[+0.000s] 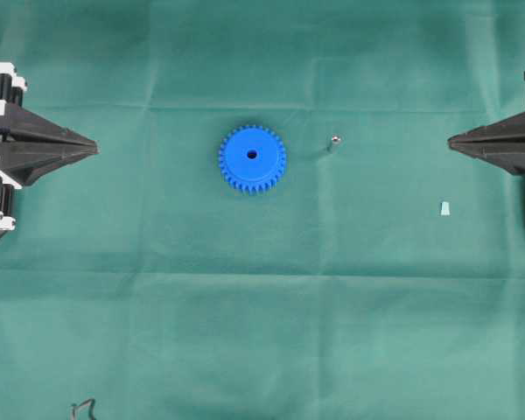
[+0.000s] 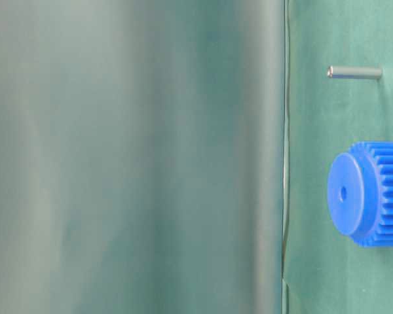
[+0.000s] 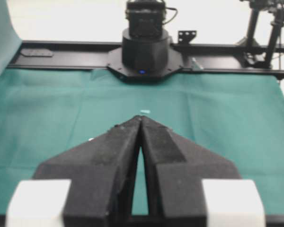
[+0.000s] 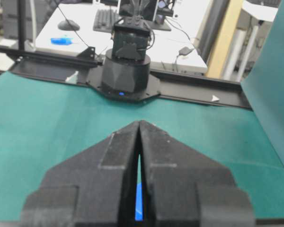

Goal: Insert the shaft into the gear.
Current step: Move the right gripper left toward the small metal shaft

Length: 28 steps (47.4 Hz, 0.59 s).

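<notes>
The gear [image 1: 252, 158] lies flat mid-desk, the shaft [image 1: 332, 141] upright beside it, seen from overhead. At table level the shaft [image 2: 354, 72] visibly stands on end. Both wrist views: left gripper [image 3: 141, 118] and right gripper [image 4: 138, 123] pressed together, empty, apart at opposite edges.

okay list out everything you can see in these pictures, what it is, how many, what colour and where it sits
gear: one, bright blue, lying flat near the middle of the cloth, centre hole up and empty.
shaft: one, silvery-grey, standing on end on the cloth beside the gear, toward the right arm, not touching it.
wedge-shaped piece: one, pale blue-white, on the cloth near the right arm.
cloth: one, green, creased, covering the table.
cable end: one, dark, at the near edge of the cloth in the overhead view.
left tool: one, black, at the left edge, shut, holding nothing.
right tool: one, black, at the right edge, shut, holding nothing.
</notes>
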Each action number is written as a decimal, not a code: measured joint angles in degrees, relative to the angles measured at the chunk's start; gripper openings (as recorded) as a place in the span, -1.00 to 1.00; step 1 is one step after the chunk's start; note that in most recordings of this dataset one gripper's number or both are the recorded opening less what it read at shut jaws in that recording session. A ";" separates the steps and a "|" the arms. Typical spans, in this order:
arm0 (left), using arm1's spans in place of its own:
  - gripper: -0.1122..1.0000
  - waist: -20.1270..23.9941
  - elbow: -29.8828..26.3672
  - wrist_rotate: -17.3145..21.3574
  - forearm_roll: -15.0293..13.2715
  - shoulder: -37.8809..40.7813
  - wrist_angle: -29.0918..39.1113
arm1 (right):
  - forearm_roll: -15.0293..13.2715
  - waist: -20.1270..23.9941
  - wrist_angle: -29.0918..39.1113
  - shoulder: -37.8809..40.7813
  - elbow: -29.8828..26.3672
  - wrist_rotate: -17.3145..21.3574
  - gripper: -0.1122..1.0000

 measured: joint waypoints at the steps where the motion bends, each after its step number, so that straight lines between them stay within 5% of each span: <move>1: -0.80 -0.09 0.00 0.00 0.00 0.00 -0.09 | 0.00 -0.09 0.00 0.09 0.00 0.00 -0.75; 19: -0.80 0.09 -1.58 -0.70 0.53 0.00 2.11 | 0.26 -0.70 9.05 0.35 -2.99 0.18 -0.75; 28: -0.80 0.09 -1.58 -0.70 0.53 0.00 2.11 | 0.97 -4.66 9.49 4.31 -3.87 0.70 -0.75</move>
